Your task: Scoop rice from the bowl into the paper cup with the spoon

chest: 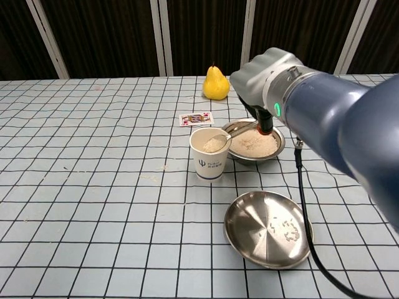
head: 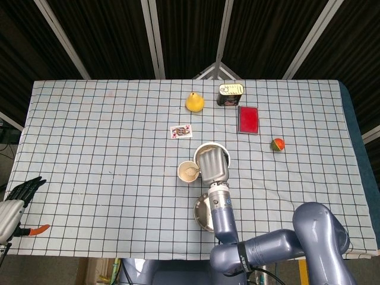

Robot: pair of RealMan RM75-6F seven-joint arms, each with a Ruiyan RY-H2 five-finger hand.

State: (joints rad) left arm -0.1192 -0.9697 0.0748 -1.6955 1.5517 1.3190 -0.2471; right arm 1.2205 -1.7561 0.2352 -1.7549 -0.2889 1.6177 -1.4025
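Tipping looks to be the step in hand: the right robot hand (chest: 265, 118) grips the handle of the spoon (chest: 225, 133), whose head hangs over the mouth of the paper cup (chest: 209, 153), just out beyond the robot hand toward the robot's left. White rice still shows on the spoon head, so the transfer does not seem done yet. The bowl (chest: 277, 147) sits directly beneath and just beside the robot hand, touching or nearly touching the cup, and it holds plenty of rice, so further scoops look possible if a fuller cup is wanted. The left robot hand (head: 19, 191) lies well apart at the tabletop's near-left edge, fingers loosely spread and holding nothing, with no part in the work.
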